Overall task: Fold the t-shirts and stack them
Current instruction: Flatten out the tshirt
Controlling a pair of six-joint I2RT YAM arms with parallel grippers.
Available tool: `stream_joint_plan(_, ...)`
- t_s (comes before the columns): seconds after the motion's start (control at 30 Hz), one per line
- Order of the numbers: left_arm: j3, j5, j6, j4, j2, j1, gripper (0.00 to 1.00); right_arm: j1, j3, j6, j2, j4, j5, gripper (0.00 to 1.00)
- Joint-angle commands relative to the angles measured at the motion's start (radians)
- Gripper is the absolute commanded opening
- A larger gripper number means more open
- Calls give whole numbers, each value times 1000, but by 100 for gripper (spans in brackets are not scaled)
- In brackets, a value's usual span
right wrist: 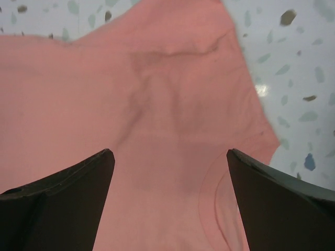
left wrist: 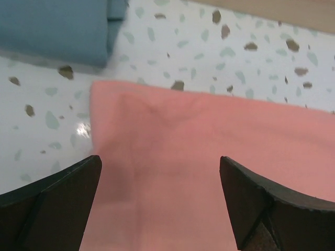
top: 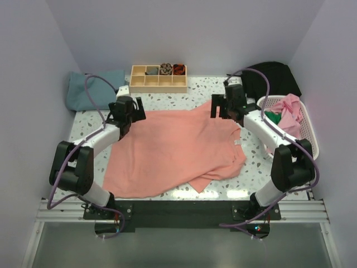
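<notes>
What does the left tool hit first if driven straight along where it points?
Most likely the salmon-pink t-shirt, near its corner, flat on the terrazzo table under the open left tool. The folded teal-blue t-shirt lies further ahead, off-line. Height above the cloth is unclear.

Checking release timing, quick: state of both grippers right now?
Left gripper: open, jaws wide above the salmon t-shirt, holding nothing.
Right gripper: open over the same shirt, holding nothing.

No legible text; tiny tag (top: 237, 143) on salmon-pink t-shirt (top: 173, 151) unreadable.
</notes>
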Motion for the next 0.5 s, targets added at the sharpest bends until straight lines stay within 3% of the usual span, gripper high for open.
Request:
stream_joint_plan(0.0, -135, 281, -66, 72, -56, 3, 100, 47, -123, 39, -11, 14, -143, 92)
stream_joint_plan(0.27, -297, 356, -95, 100, -130, -5, 100, 70, -298, 113, 18, 93, -200, 90)
stream_joint_plan(0.47, -399, 416, -126, 117, -164, -22, 100, 99, -418, 235, -2, 46, -3, 89)
